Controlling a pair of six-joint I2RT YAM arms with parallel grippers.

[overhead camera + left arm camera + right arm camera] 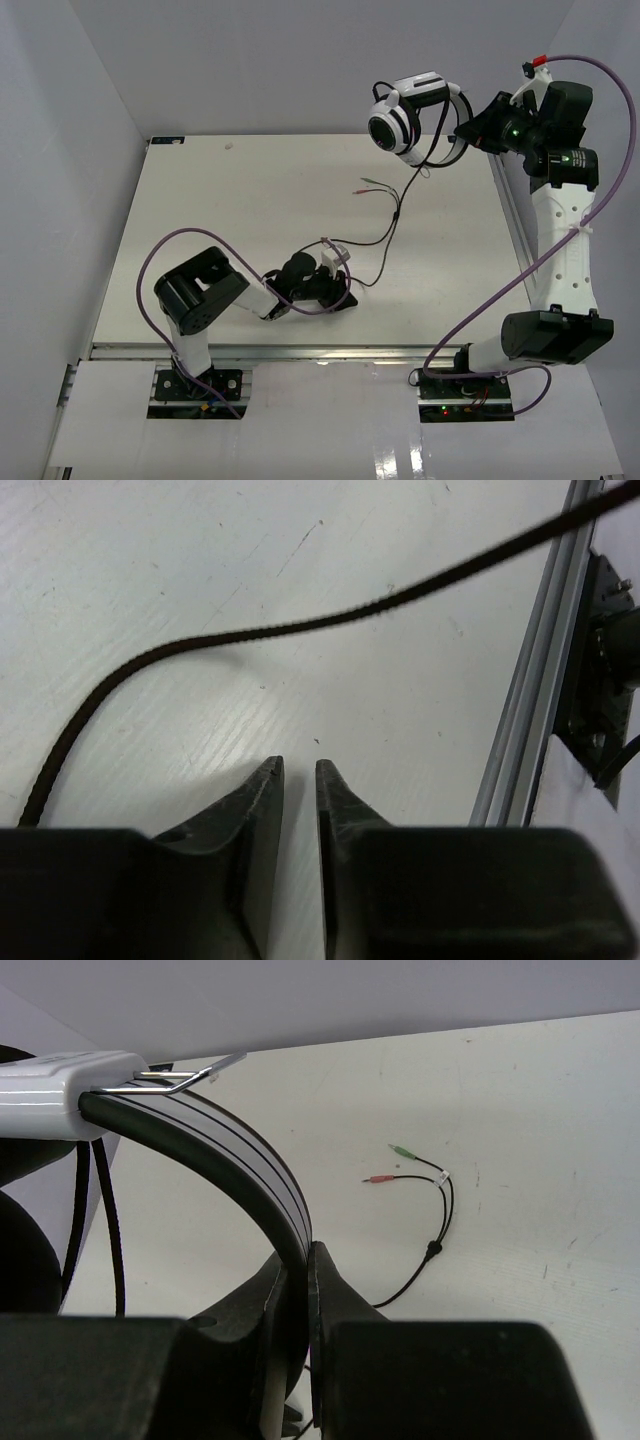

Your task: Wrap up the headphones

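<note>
The headphones [392, 125] hang in the air above the table's back right. My right gripper [462, 128] is shut on their black-and-white headband [250, 1160], which runs between the tips of my right gripper [297, 1250]. The thin black cord [395, 215] drops from the ear cups to the table, where its green and red plugs [365, 185] lie; they also show in the right wrist view [400, 1150]. My left gripper [347, 298] sits low near the front edge. Its jaws [298, 765] are almost closed with nothing between them. The cord [300, 625] lies just ahead, untouched.
The white table [220, 220] is walled at the back and both sides. A metal rail [515, 740] marks the front edge, close to my left gripper. Thick purple robot cables [160, 260] loop around both arms.
</note>
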